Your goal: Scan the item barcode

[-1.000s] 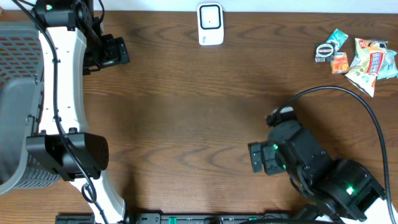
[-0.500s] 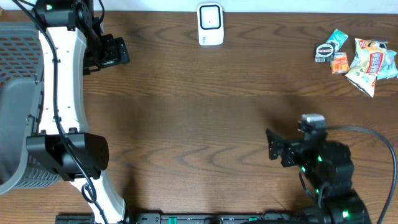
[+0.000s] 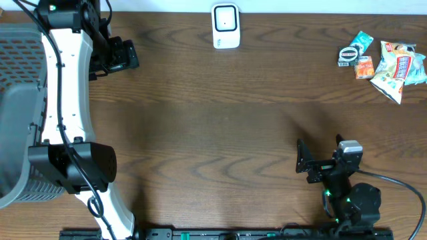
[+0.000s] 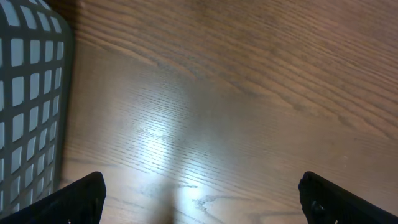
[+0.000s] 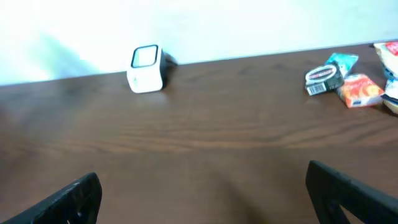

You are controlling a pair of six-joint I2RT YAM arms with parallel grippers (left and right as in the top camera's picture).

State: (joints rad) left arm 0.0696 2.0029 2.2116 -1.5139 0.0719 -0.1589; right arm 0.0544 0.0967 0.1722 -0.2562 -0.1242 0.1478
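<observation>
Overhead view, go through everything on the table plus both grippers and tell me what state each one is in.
Scanner, upright at the far edge, nothing held up to it.
Snack packets, lying in a loose cluster at the far right, untouched.
Basket, standing at the left edge.
Left gripper, open, empty, over bare table.
Right gripper, open, empty, near the front edge.

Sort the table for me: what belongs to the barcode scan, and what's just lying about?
Job: white scanner at the far edge; pile of snack packets far right, any could be the item.
Lying about: grey basket on the left, apparently not needed for scanning.
</observation>
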